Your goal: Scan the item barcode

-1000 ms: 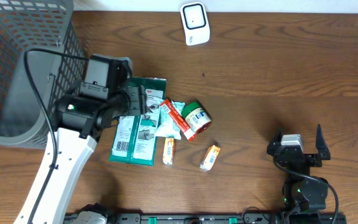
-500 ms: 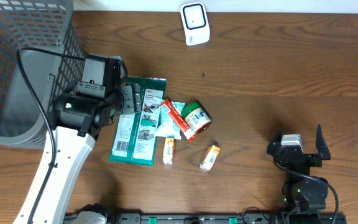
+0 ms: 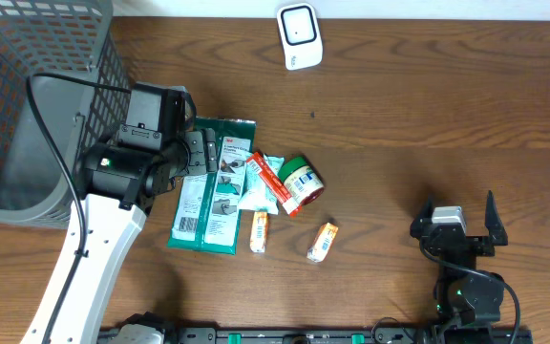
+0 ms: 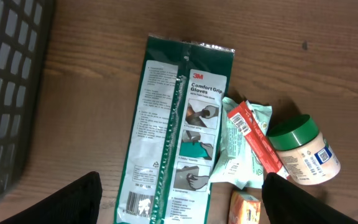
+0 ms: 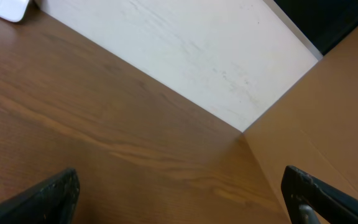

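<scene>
From overhead, you see the 3M Comfort Grip Gloves packet (image 3: 213, 191), dark green with white print, lying flat on the wooden surface (image 3: 399, 115) near the grey basket (image 3: 27, 57). Your left hand (image 3: 203, 153) hangs over its upper part. Your right hand (image 3: 461, 225) sits well apart, at the near edge.

In the left wrist view, the packet lies face down and the fingers (image 4: 73, 199) stand wide apart, gripping nothing.

The right wrist view shows that hand spread open over bare surface.
</scene>
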